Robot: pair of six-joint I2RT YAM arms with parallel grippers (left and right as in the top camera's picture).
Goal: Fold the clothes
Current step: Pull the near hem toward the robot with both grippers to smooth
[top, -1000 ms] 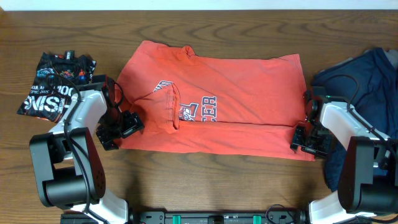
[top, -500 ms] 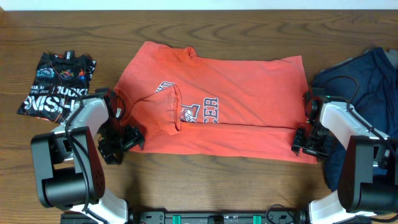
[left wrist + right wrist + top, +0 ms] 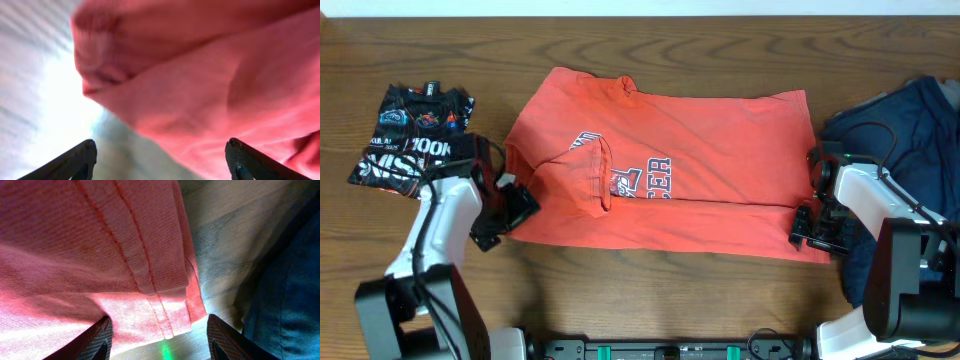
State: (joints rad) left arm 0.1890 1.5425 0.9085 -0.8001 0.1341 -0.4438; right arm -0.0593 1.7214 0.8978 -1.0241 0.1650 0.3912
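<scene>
The coral-red T-shirt (image 3: 690,185) lies spread across the middle of the table, its white-and-navy lettering (image 3: 640,178) partly folded under a crease. My left gripper (image 3: 503,212) is open at the shirt's lower-left corner; in the left wrist view its jaws stand wide apart with the red cloth (image 3: 210,85) in front of them, blurred. My right gripper (image 3: 813,226) is open at the shirt's lower-right corner; the right wrist view shows the stitched hem (image 3: 145,275) lying between the spread fingers (image 3: 95,340), not pinched.
A black printed garment (image 3: 415,135) lies folded at the far left. A dark navy garment (image 3: 905,135) is heaped at the right edge, also in the right wrist view (image 3: 285,295). Bare wood table (image 3: 660,290) runs along the front.
My left arm has swung toward the left and its gripper has shifted slightly along the shirt's lower-left corner. The right gripper and the shirt have hardly moved.
</scene>
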